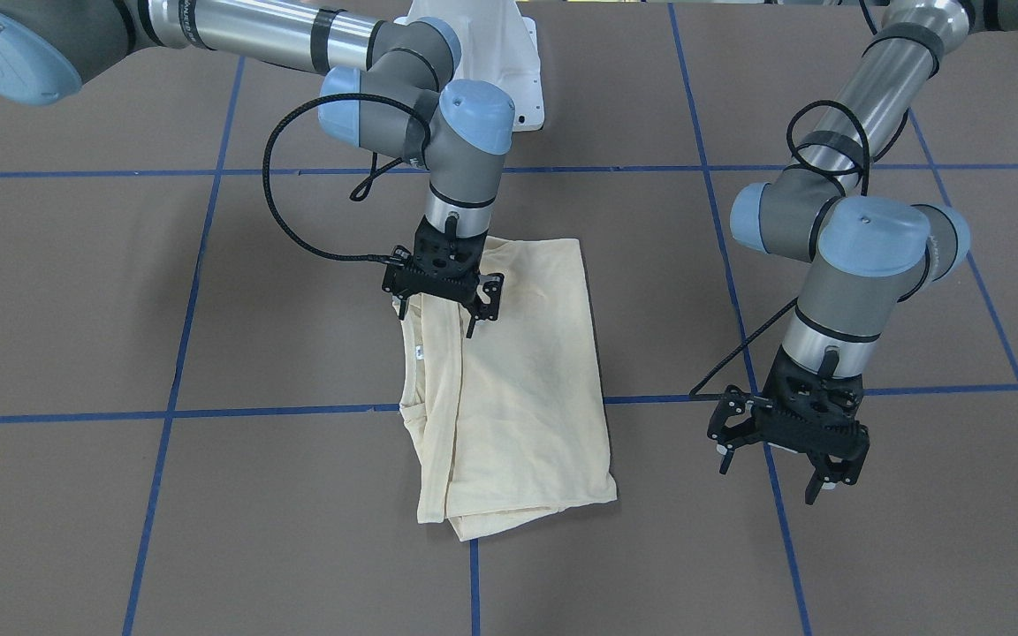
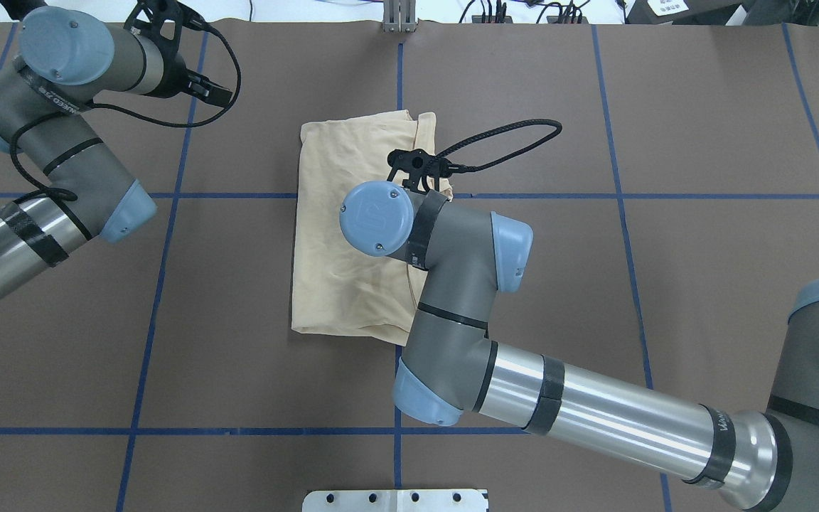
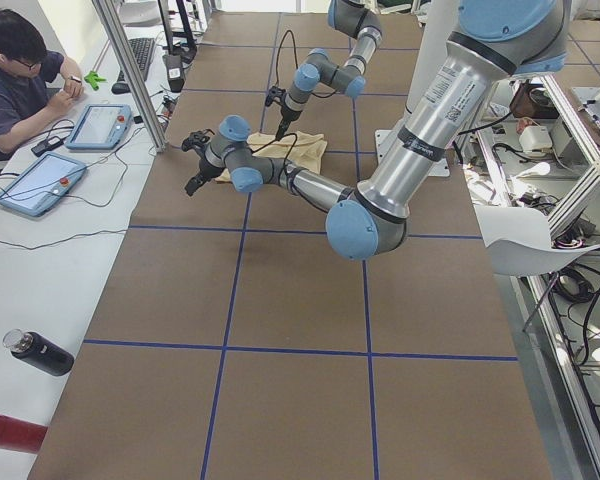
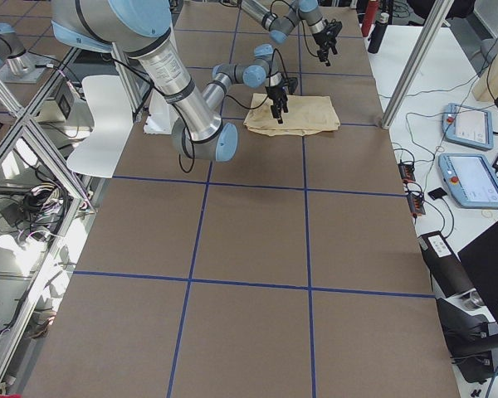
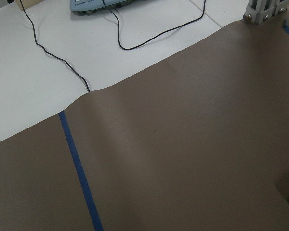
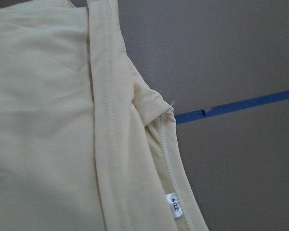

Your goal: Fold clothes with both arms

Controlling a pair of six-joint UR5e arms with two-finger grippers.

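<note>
- since the right gripper [image 1: 438, 318] is moving low over the shirt's [image 1: 527, 380] robot-side corner with its fingers spread and nothing pinched, i'd call this the moment just ahead of a grab. can't tell if the tips touch the fabric.
- shirt sits mid table on the brown cover [image 1: 120, 309], folded into a long rectangle, plain side up, with the collar edge and size label [image 6: 174, 206] on the right arm's side.
- left gripper [image 1: 770, 473] hangs well apart from the shirt, fingers spread too, holding nothing. its wrist cam sees only cover, blue tape [image 5: 79, 178] and the white bench [image 5: 38, 72] with loose wires [image 5: 53, 55].
- what could go wrong: the fabric looks thin and stacked in several layers, so a pinch here could catch just 1 layer and peel the stack open, or catch all of them and drag the lot.
- with only 1 gripper on it, a lift would probably skew the fold. the left needs to come in first imo.
- the right arm's cable loop [image 1: 279, 212] hangs beside the shirt and might snag on a sweep.
- edges: the operator-side end is uneven, a lower layer [image 1: 465, 530] pokes out at the corner.
- room: bare cover on all 4 sides of the shirt, but the left gripper looks close to the cover's operator-side edge, so i'd bring it inward, not outward.
</note>
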